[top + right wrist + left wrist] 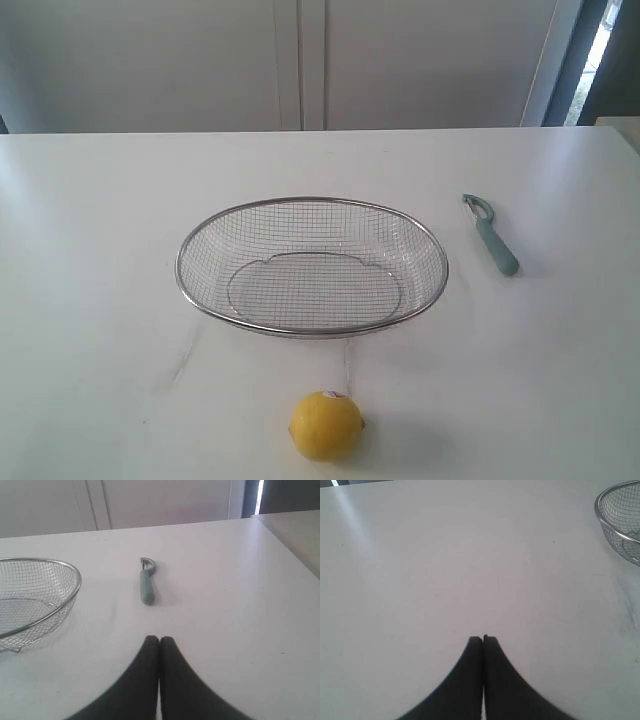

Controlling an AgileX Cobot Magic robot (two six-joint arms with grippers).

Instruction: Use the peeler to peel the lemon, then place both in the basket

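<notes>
Pressing its dark tips together, the left pincer [483, 639] is fully closed and holds nothing; the right pincer [159, 639] is closed in the same way and just as empty. Both hang over bare white surface [90, 300].

In the exterior view the lemon [326, 425] sits closest to the camera, about mid-width, apart from the basket [178, 265] behind it. Neither wrist view shows the lemon, so I cannot tell which arm is nearer to it.

The relation that matters is the right pincer to the peeler [146, 582]. The peeler lies ahead of that pincer, slightly to the basket's side. Its long axis runs almost straight away from the tips, with the teal handle end nearer and the looped metal head farther off. It lies flat on the surface, beside the basket's right end without touching it. The right arm is clearly the nearer one, and I judge it would need to open before reaching forward onto the handle. The left pincer's view catches only the basket's rim.

The surface is smooth and pale, with a few faint grey streaks. Beyond its far edge stand plain light panels, with a dark gap and a strip of daylight at the far right.
</notes>
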